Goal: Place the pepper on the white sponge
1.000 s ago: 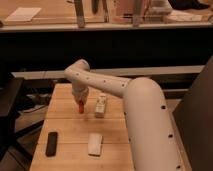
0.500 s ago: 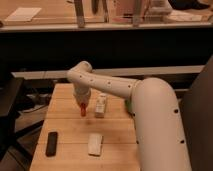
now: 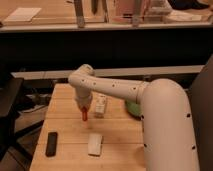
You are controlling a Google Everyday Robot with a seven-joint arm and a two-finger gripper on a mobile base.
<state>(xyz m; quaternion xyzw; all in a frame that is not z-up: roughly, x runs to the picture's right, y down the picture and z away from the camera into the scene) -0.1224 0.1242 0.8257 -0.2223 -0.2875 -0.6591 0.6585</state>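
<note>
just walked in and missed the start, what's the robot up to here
The robot's single arm reaches over the wooden table, and its gripper is shut on the pepper, which hangs down from it. The white sponge lies flat nearer the front edge with nothing on it, so the pepper is not yet placed. A cream block stands just beside the gripper, a black rectangle lies near the sponge, and a green bowl peeks out behind the arm.

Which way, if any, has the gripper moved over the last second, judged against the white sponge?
Yes. The gripper, shut on the pepper, has edged nearer the white sponge, down and slightly right in the view; the sponge has not moved.
</note>
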